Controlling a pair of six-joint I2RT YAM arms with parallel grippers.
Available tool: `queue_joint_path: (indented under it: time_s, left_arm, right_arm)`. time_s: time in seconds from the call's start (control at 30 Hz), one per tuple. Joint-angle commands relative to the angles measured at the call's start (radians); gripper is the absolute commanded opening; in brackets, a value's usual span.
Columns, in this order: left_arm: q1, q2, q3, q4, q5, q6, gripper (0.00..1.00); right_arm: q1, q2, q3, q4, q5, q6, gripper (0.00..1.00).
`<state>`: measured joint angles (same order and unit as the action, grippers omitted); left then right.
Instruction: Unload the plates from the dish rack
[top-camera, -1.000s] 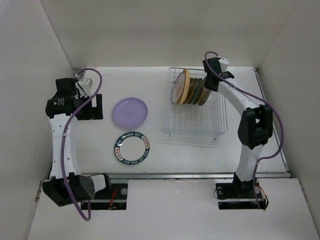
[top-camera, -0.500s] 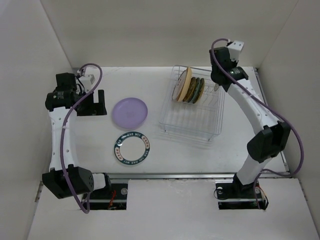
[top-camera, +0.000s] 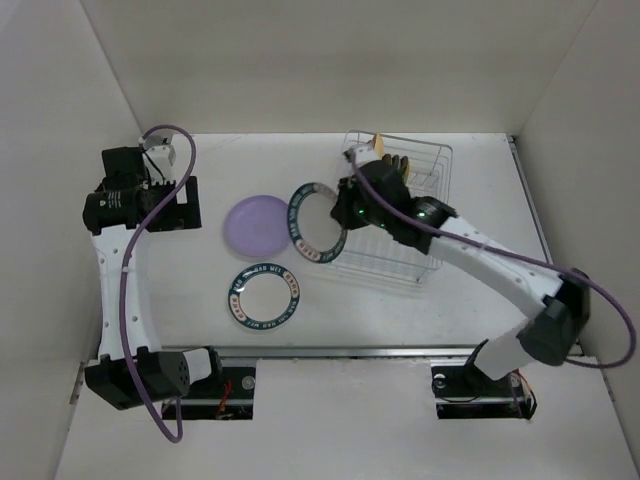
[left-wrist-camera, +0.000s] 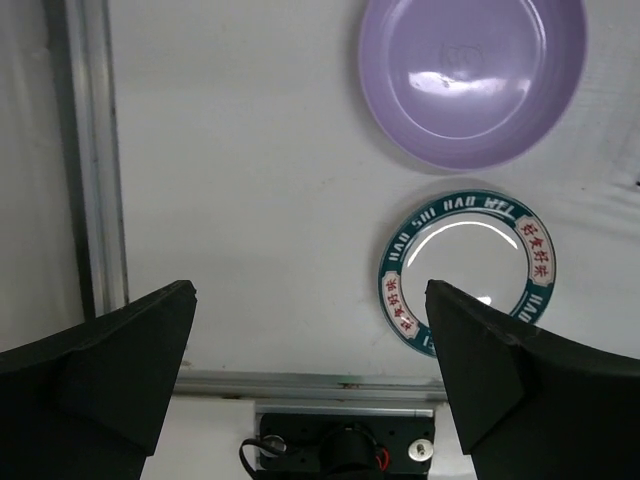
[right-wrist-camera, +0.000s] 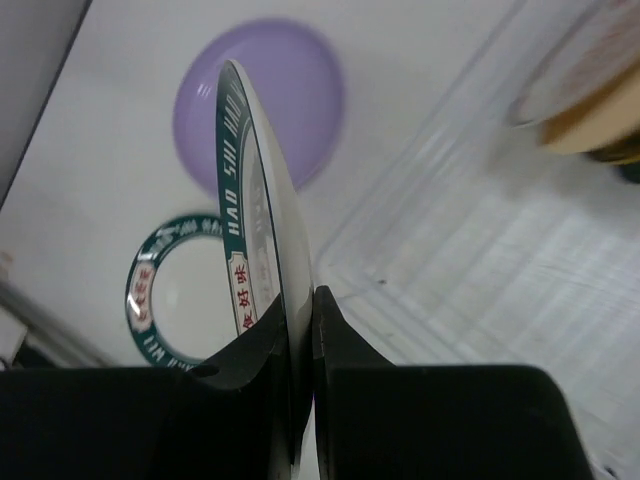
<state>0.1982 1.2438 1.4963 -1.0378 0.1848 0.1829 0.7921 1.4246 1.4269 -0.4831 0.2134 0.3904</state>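
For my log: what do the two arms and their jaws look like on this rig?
Both the left arm and right arm have slim white links joined by chunky black joint housings. A purple cable loops loosely along each. A small green light glows on the right arm. The jaws are plain matte black wedges.

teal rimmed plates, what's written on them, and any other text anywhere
"HAO SHI": white letters on the teal rim of the held plate, right wrist view; the rest blurs.
The plate on the table: similar white letters and red Chinese characters on white patches, too small to read surely.
No other text shows.
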Motion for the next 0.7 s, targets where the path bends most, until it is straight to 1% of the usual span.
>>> queue_joint_path:
  time_s: [0.0,0.03,0.07,0.1,0.2,0.27,0.33,0.47,0.53,0.57,0.6,0.67]
  left_arm:
    - [0.006,-0.056,-0.011,0.039,-0.120,-0.049,0.99]
    - [0.006,-0.066,-0.025,0.054,-0.163,-0.062,0.99]
    - [0.006,-0.066,-0.034,0.055,-0.177,-0.071,0.99]
    - [0.006,-0.066,-0.034,0.070,-0.186,-0.071,0.99]
    - [0.006,-0.066,-0.047,0.070,-0.186,-0.071,0.99]
    - [0.006,-0.066,-0.056,0.080,-0.186,-0.071,0.99]
    - [0.006,-0.066,-0.065,0.081,-0.186,-0.071,0.99]
    - [0.006,-0.066,-0.065,0.081,-0.163,-0.071,0.99]
    - [0.006,-0.066,-0.065,0.071,-0.127,-0.060,0.99]
    - [0.006,-0.066,-0.065,0.071,-0.114,-0.060,0.99]
    - [0.006,-0.066,-0.065,0.071,-0.114,-0.060,0.99]
    - [0.006,-0.066,-0.065,0.071,-0.091,-0.060,0.99]
  right_arm:
    - [0.059,0.156,0.016,0.176,-0.305,0.064,0.00]
    - [0.082,0.206,0.055,0.152,-0.305,0.064,0.00]
    - [0.129,0.255,0.131,0.126,-0.305,0.050,0.00]
    - [0.148,0.345,0.163,0.091,-0.322,0.041,0.00]
    - [0.196,0.477,0.237,0.090,-0.393,0.031,0.00]
    - [0.205,0.513,0.237,0.090,-0.428,0.031,0.00]
    - [0.205,0.534,0.215,0.125,-0.428,0.045,0.00]
    - [0.205,0.571,0.193,0.135,-0.428,0.054,0.13]
    - [0.205,0.600,0.220,0.103,-0.428,0.054,0.24]
    - [0.214,0.634,0.237,0.054,-0.419,0.045,0.31]
    - [0.214,0.649,0.254,0.029,-0.407,0.030,0.44]
    - [0.228,0.684,0.300,-0.035,-0.364,0.015,0.58]
